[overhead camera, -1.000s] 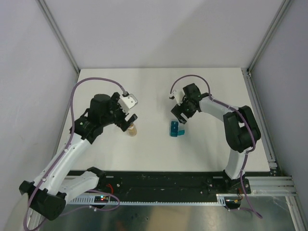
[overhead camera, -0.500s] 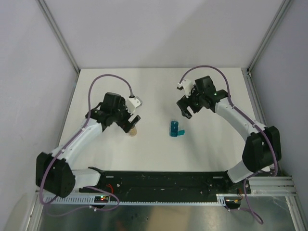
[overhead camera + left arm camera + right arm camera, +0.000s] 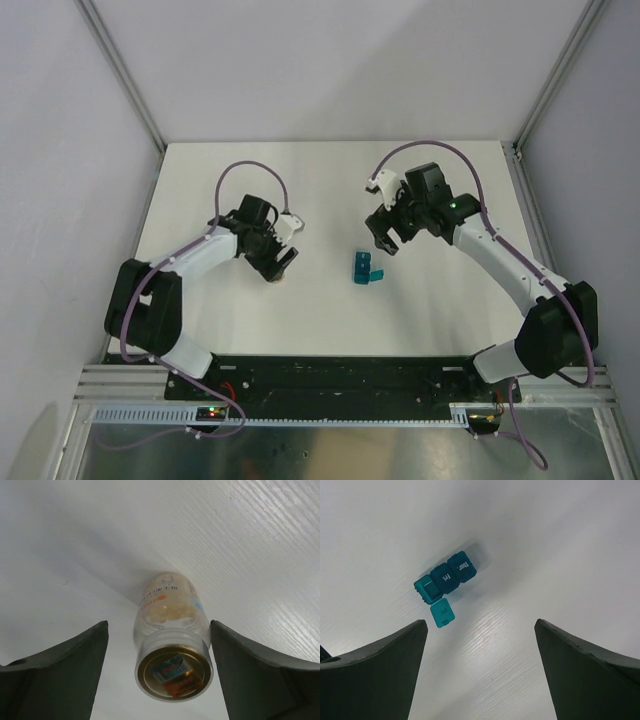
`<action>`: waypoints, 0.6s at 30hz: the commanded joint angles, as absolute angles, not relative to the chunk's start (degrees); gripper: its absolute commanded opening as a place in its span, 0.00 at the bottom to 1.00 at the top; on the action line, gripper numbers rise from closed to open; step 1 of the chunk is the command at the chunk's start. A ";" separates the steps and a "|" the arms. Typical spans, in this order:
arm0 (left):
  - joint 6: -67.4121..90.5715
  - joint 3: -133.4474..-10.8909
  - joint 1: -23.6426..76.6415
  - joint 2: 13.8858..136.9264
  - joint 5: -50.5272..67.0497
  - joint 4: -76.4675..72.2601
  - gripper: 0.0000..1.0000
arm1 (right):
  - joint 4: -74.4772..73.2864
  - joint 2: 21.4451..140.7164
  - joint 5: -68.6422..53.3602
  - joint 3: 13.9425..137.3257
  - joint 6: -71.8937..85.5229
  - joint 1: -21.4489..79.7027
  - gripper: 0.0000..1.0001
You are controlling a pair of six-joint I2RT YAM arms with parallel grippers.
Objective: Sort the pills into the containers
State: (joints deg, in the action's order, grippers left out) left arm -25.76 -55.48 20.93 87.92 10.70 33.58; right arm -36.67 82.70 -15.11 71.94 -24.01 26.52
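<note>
A teal strip of three joined containers [image 3: 361,268] lies mid-table, one end lid flipped open; it also shows in the right wrist view [image 3: 445,580]. A small clear bottle [image 3: 172,635] with pale pills inside and a gold cap stands on the table, between the spread fingers of my open left gripper [image 3: 159,680], untouched on either side. In the top view the left gripper [image 3: 278,262] covers most of the bottle. My right gripper [image 3: 385,233] is open and empty, above and right of the strip [image 3: 480,675].
White table [image 3: 330,310] with grey walls on three sides and metal posts at the corners. A black rail runs along the near edge.
The left arm swung in and lowered around the bottle. The right gripper pulled back from the teal strip, then shifted slightly towards it.
</note>
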 commanded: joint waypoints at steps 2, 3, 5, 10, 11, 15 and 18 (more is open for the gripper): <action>-24.44 -58.88 20.57 89.65 12.54 32.80 0.80 | -37.40 81.10 -16.01 70.90 -23.79 26.53 0.95; -24.39 -59.02 20.57 89.91 12.82 32.84 0.77 | -37.38 81.07 -16.09 70.83 -23.85 26.54 0.95; -24.23 -59.27 20.61 90.07 13.51 32.86 0.73 | -37.47 81.04 -16.28 70.70 -23.94 26.56 0.95; -23.86 -59.84 20.57 89.26 15.70 33.07 0.50 | -37.84 80.32 -17.30 70.67 -24.35 26.72 0.95; -23.80 -60.07 20.61 88.49 16.60 33.36 0.45 | -37.81 79.84 -17.88 70.71 -24.43 26.81 0.95; -22.77 -62.48 20.61 83.30 21.77 36.29 0.20 | -36.92 77.20 -21.89 70.70 -24.41 26.74 0.95; -20.58 -65.49 20.69 77.74 28.01 38.57 0.04 | -34.77 74.87 -27.12 70.68 -23.29 26.72 0.96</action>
